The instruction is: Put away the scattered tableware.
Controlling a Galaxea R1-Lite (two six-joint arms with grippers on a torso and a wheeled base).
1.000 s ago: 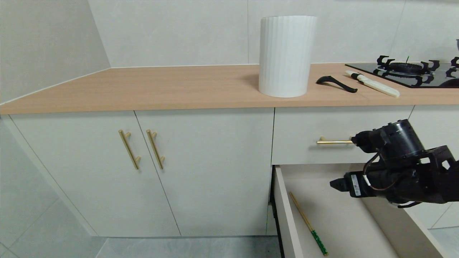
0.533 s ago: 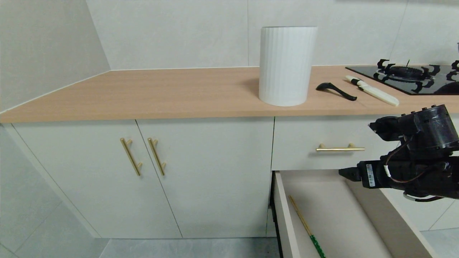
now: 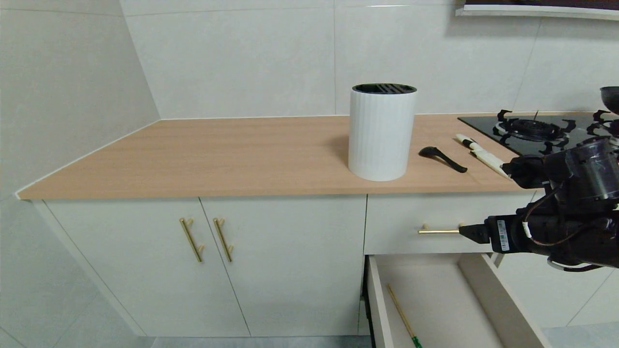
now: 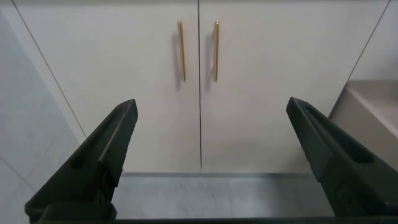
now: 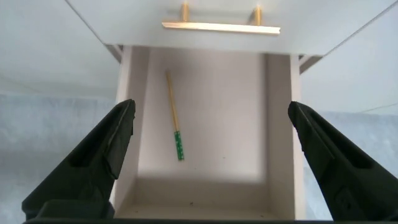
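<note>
In the open drawer (image 3: 378,302), a chopstick (image 3: 401,314); green tip at head-view edge

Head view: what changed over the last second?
The camera tilted up, so the whole scene slid down. The right gripper rose from over the open drawer to handle level, open and empty. Chopsticks, spoon, knife and holder stayed put.

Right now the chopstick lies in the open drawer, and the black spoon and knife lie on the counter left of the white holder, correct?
Not quite: the head view shows the black spoon and knife on the counter right of the white holder. The chopstick does lie in the open drawer.
</note>
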